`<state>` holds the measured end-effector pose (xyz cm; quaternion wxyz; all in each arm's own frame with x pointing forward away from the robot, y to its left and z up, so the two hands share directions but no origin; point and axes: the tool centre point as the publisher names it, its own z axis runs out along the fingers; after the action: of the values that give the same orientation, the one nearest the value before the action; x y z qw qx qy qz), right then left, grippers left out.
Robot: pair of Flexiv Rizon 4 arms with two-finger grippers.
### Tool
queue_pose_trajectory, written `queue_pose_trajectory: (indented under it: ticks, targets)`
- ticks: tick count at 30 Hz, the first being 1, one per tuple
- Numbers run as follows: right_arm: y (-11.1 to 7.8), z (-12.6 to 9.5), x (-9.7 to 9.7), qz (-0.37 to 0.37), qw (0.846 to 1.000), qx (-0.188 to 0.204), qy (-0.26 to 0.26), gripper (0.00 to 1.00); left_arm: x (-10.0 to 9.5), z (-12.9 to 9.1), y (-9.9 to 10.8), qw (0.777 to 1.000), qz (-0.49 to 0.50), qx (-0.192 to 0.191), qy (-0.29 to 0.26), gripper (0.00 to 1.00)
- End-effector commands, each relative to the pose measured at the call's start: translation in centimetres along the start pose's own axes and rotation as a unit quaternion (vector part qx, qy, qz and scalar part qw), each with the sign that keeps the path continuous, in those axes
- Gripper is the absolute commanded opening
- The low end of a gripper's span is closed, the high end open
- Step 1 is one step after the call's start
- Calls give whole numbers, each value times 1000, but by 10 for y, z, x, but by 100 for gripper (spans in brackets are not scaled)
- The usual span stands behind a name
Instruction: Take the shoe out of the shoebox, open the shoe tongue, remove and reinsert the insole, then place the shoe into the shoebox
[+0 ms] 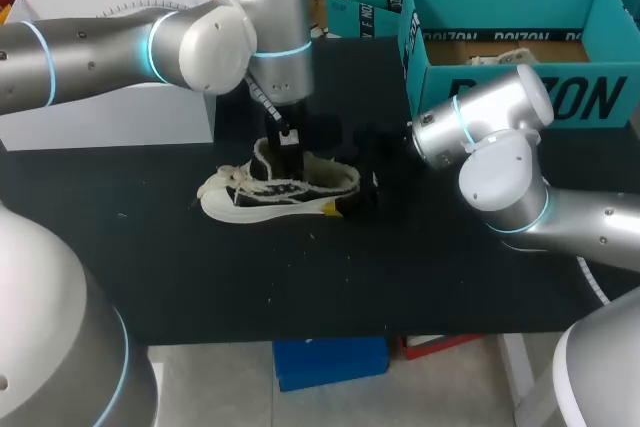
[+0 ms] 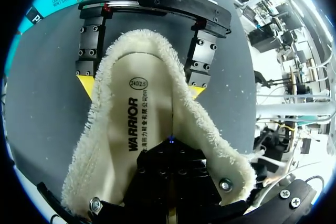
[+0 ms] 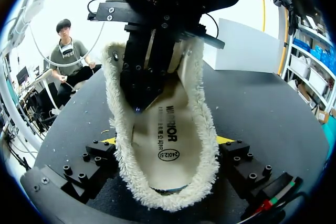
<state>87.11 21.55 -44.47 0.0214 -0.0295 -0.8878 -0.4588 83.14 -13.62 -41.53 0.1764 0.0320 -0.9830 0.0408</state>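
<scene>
My right gripper [image 3: 167,140] is spread wide around the heel of the shoe [image 1: 250,197]. One yellow fingertip [image 3: 107,141] is against each side of the fleece collar, but it only straddles the shoe and does not grip it. The shoe lies on its sole on the black table [image 1: 400,267], toe toward my left, with its mouth open upward. My left gripper [image 2: 171,148] comes straight down into that mouth. Its two black fingers are drawn together with nothing visible between them, and their ends sit on the insole [image 2: 131,129], which lies flat inside the fleece lining. From my right wrist view the left gripper's fingers stand over the forward half of the insole, ahead of my own spread fingers. The teal shoebox [image 1: 510,87] stands open at the far right of the table, well apart from the shoe.
</scene>
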Motion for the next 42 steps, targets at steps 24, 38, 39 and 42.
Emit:
queue_pose_trajectory:
  ticks: [24, 38, 39, 42]
  targets:
    - [-1, 3, -1, 1, 1000, 1, -1, 0, 4, 25, 16, 989, -22, -59, -136, 34]
    - [-1, 3, -1, 1, 1000, 1, -1, 0, -8, 38, 44, 952, -1, -95, -290, 29]
    - [-1, 3, -1, 1, 1000, 1, -1, 0, -10, 40, 45, 950, 0, -96, -297, 28]
    - [-1, 3, -1, 1, 1000, 1, -1, 0, -15, 39, 50, 946, -4, -89, -310, 28]
